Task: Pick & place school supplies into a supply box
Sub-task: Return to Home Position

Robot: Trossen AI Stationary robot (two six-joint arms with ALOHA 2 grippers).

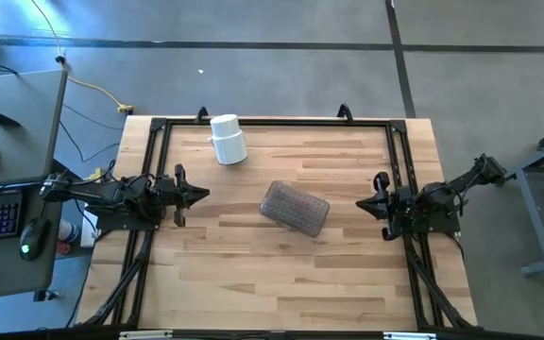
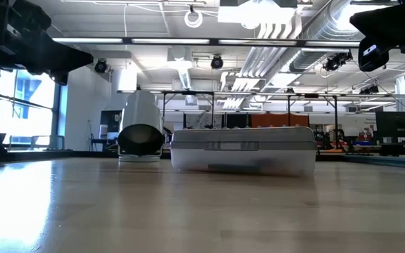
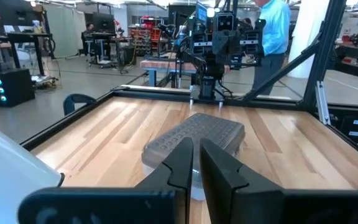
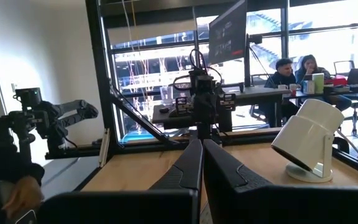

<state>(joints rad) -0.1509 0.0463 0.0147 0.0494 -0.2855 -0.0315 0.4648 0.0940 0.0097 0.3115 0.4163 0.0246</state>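
Bare wood of the table (image 2: 202,211) filled the bottom of the low view, nearest the lens, with nothing resting on it. Beyond it, at mid-frame, sat the box (image 1: 295,208), its lid seated flat on the base. In the high view it lay slantwise at the centre of the frame, dark textured panel up. No supplies showed loose anywhere on the wood, so they were judged to be inside, though the panel hid the contents. A white lamp (image 1: 228,140) stood above and left of the box in the high view, apart from it, tipped on its base with its mouth toward the low camera.

The left gripper (image 1: 201,194) hung at centre left of the high view and the right gripper (image 1: 362,203) at centre right. Both pointed inward at the box and were well clear of it. Each wrist view showed the jaws drawn together to a thin slit with nothing between them. That mirrored, parked pose suited arms at rest with the packing done, and the job looked complete.
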